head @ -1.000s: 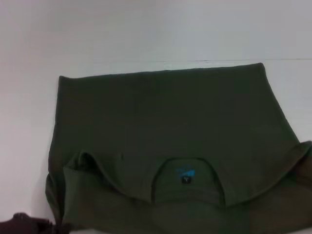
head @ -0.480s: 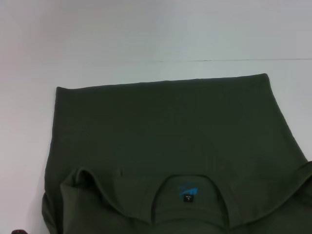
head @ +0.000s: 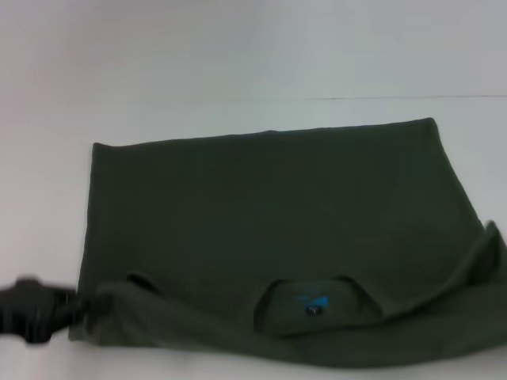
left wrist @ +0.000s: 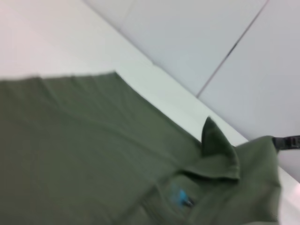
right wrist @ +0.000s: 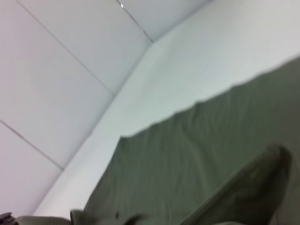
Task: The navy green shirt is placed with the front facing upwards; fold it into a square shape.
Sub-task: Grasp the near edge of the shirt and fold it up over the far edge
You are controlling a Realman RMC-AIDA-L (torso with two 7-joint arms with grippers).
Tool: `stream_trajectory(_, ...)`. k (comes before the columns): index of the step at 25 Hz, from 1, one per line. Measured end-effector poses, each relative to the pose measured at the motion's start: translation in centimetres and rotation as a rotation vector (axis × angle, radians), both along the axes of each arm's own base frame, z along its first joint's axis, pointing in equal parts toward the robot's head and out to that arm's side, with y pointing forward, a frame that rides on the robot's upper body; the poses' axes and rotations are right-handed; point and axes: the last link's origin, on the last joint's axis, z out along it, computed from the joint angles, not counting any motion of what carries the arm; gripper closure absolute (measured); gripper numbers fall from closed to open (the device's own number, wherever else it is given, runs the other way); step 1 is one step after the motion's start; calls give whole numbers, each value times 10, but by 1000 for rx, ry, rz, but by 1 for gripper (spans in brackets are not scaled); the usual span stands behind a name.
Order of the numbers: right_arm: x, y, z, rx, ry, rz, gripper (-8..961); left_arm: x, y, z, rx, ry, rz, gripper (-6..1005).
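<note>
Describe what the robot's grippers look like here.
Little shows. The left gripper is a dark, nearly black, blocky shape at the shirt's near corner in the head view. No cables or markings can be made out. The right gripper is out of view.

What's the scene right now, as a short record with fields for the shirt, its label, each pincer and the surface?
shirt: dark green shirt lying spread on the table, near edge bunched and raised at both corners
neck label: small black tag with blue print, visible inside the collar opening at the near edge
left pincer: dark, blurred shape at the shirt's near left corner; contact looks likely
right pincer: not seen in the head view; a dark tip shows at the raised right corner in the left wrist view
surface: white table
fold state: not yet square
</note>
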Motion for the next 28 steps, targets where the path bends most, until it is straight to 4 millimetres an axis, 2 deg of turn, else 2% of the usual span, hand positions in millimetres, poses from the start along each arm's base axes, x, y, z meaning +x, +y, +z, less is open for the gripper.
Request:
stream_trajectory(4,-12,40,10,38,4,14,875,10,39,7,67,23,1,1000)
stream_trajectory(8,-30,92,13,84,-23,25,872,19,85,6,157,63,38,1000)
stream_trajectory(13,-45,155,6,172,-87,-16,869,27,138,-3,305,130,113,1001)
stream_trajectory(16,-51,187,-3,215,-150,-58,867,28,163,-6,404,179,165,1001)
stream_trajectory(22,-69,239,-29,281,-320,-106,863,29,196,-19,541,312,227,1001)
stream_trajectory(28,-75,256,-39,327,-390,-133,859,35,208,-27,591,396,215,1001)
